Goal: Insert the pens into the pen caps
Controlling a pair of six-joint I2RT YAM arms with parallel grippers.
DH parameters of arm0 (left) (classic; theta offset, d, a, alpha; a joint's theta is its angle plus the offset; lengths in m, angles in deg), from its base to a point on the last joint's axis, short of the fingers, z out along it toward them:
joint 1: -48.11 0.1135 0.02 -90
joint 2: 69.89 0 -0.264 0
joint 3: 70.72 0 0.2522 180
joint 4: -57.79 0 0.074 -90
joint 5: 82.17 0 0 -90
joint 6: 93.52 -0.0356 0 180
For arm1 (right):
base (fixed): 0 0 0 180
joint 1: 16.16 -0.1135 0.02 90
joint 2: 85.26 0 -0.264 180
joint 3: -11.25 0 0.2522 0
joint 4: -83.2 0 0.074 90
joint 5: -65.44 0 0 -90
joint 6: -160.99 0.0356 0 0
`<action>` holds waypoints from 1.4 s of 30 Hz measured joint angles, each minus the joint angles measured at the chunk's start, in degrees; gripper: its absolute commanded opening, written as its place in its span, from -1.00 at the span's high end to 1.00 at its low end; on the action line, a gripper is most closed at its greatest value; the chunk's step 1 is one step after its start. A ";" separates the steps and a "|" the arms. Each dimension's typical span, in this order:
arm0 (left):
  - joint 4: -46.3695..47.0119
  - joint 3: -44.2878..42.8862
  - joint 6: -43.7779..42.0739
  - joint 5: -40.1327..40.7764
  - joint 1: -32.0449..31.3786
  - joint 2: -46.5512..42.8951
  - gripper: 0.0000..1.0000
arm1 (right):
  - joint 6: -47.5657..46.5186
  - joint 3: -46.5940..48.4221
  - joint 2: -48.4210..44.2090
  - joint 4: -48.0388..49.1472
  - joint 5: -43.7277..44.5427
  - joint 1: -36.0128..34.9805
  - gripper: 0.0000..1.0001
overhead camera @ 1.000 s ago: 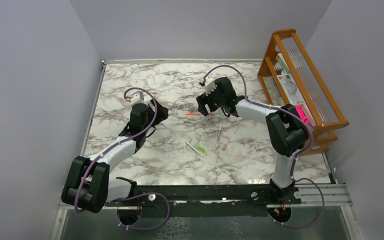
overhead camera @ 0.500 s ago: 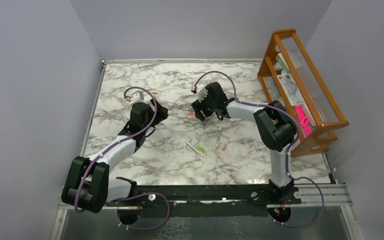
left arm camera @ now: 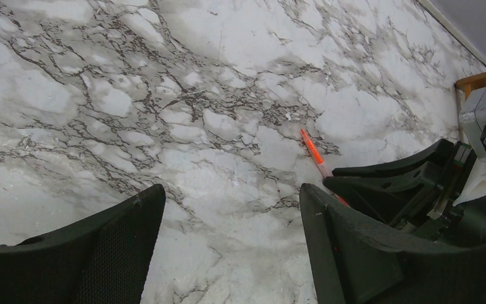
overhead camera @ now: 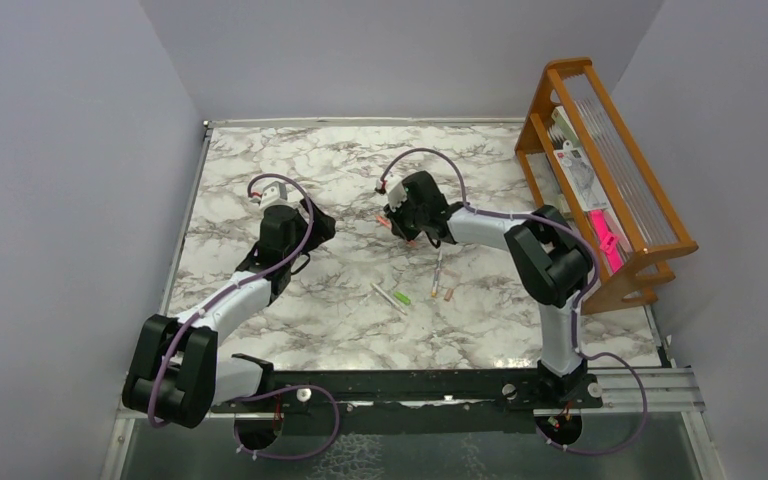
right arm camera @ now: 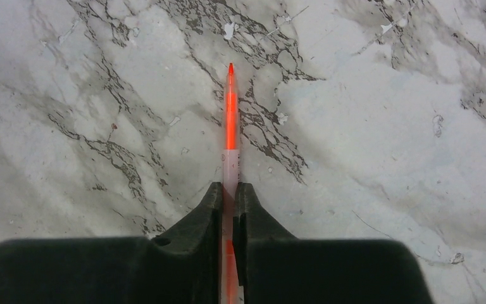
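The orange-red pen (right arm camera: pixel 230 120) runs straight out from between the fingers of my right gripper (right arm camera: pixel 229 189), which is shut on its pale barrel; its tip points away, low over the marble. From above, the right gripper (overhead camera: pixel 397 228) is at mid-table with the pen (overhead camera: pixel 382 226) poking out to the left. My left gripper (overhead camera: pixel 322 225) stands open a short way left of it, nothing between its fingers (left arm camera: pixel 133 215); its camera sees the pen (left arm camera: pixel 312 150). A whitish pen (overhead camera: pixel 387 296) lies by a green cap (overhead camera: pixel 402 298). Another pen (overhead camera: pixel 438 270) lies near tan caps (overhead camera: pixel 449 294).
A wooden rack (overhead camera: pixel 600 170) holding packets stands along the right edge of the marble table (overhead camera: pixel 260 160). Grey walls close in the left, back and right sides. The arm bases sit on a black rail (overhead camera: pixel 410 385) at the near edge.
The right gripper has moved left and down onto the orange-red pen and closed on it. The left arm has stayed put.
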 measured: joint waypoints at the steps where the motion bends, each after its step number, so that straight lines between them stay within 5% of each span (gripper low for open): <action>1: 0.00 0.00 0.00 0.02 0.00 -0.07 -0.58 | 0.22 -0.44 -0.31 0.04 0.09 0.00 0.98; 9: 2.45 0.63 0.26 -2.40 -0.02 -0.11 -0.74 | 3.04 -3.82 -3.06 0.35 0.15 0.02 0.98; 15: 18.58 4.72 2.67 -14.10 -1.16 -0.04 -0.97 | 9.57 -9.77 -12.17 1.70 -2.03 0.02 0.98; 23: 43.67 10.16 6.67 -25.42 -1.53 0.22 -0.97 | 19.93 -13.81 -25.46 11.87 -11.58 0.02 0.98; 33: 62.14 10.86 12.94 -30.01 -1.53 5.18 -0.50 | 28.06 -15.58 -28.30 20.55 -23.37 0.02 0.98; 42: 67.56 9.97 17.07 -31.58 -1.86 7.98 0.07 | 31.12 -15.67 -28.55 23.69 -28.44 0.02 0.98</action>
